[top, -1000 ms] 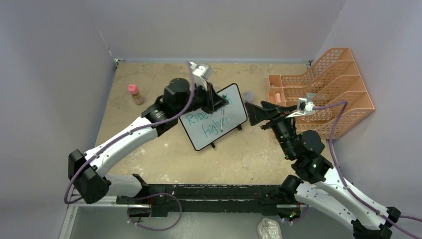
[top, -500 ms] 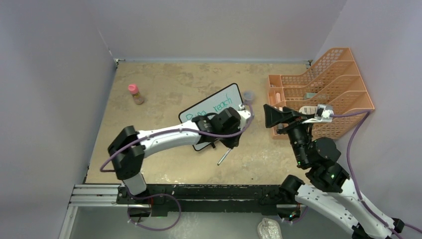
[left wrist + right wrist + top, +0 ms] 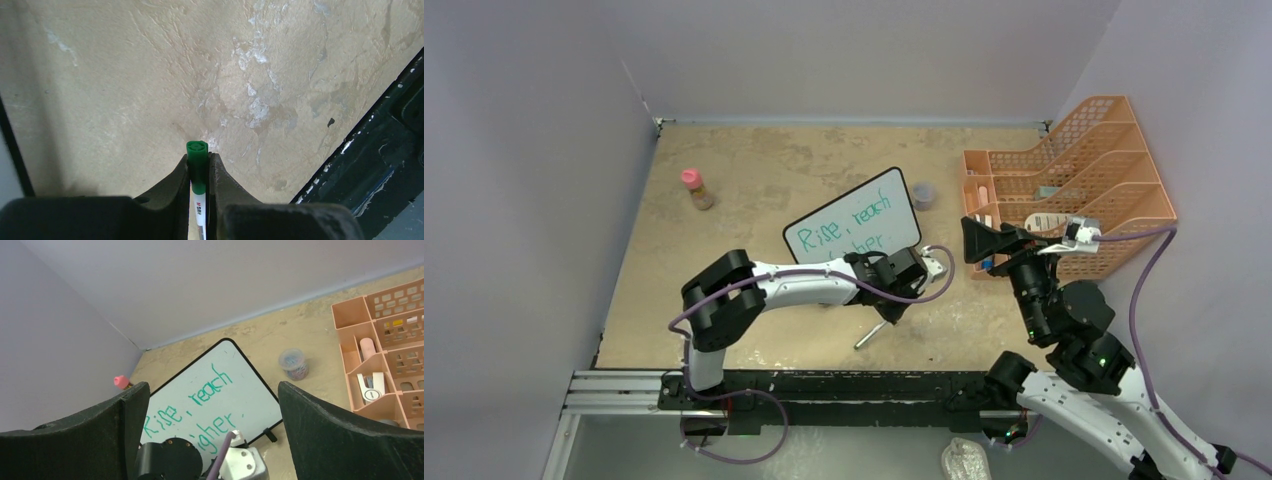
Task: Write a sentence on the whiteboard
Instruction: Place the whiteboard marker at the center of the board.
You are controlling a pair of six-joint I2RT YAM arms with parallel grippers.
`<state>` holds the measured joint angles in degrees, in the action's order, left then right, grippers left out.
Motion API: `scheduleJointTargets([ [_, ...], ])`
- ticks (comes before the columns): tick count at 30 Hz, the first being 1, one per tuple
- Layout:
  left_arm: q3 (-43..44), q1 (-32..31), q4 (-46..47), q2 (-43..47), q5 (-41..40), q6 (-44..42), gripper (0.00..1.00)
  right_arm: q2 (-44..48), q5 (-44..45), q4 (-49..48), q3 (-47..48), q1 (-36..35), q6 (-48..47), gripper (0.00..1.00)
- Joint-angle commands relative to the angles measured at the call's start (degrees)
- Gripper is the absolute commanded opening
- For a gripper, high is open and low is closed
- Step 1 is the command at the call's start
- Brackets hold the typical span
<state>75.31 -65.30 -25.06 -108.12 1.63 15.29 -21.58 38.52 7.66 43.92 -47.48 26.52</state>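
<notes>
The whiteboard (image 3: 902, 216) lies tilted on the tan table, mid-field. The sentence (image 3: 842, 227) is in green-teal marker: "Rise, reach" shows in full. The second line is partly covered by my left arm, and only "igher" (image 3: 216, 433) shows in the right wrist view. My left gripper (image 3: 886, 318) points down at the table just in front of the board, shut on a white marker with a green cap (image 3: 197, 159). The marker's other end (image 3: 870, 336) sticks out toward the near edge. My right gripper (image 3: 212, 387) hangs open and empty to the right of the whiteboard (image 3: 250, 390).
An orange desk organizer (image 3: 1074, 185) stands at the right. A small jar of clips (image 3: 922, 195) sits by the board's far right corner, and a pink-capped bottle (image 3: 696, 188) at the left. A black rail (image 3: 395, 150) runs along the near table edge.
My left arm has swung off the board to the table in front of it, carrying the marker. My right gripper has drawn back to the right and opened wider.
</notes>
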Motion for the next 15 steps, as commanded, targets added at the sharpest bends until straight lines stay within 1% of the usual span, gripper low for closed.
scheduleJointTargets([
  [1,0.23,-1.14,2.06,-1.52,-1.46,-1.19,0.09,0.49,1.56,-0.35,2.21,0.11,-0.97,0.99],
  [5,-0.79,-1.15,3.43,-2.96,-1.5,-1.05,0.14,0.49,2.2,-1.03,2.09,0.11,-2.0,0.99],
  [8,-0.74,-1.23,3.59,-3.23,-1.52,-0.98,0.25,0.4,2.45,-0.65,2.05,0.11,-2.47,0.99],
  [11,-1.1,-1.31,4.06,-1.22,-1.48,-0.35,0.35,1.16,3.44,0.86,1.84,0.11,-1.66,0.99],
  [15,-0.79,-1.25,3.49,3.15,-1.5,1.12,0.44,3.34,4.13,2.48,1.72,0.11,-0.45,0.99],
])
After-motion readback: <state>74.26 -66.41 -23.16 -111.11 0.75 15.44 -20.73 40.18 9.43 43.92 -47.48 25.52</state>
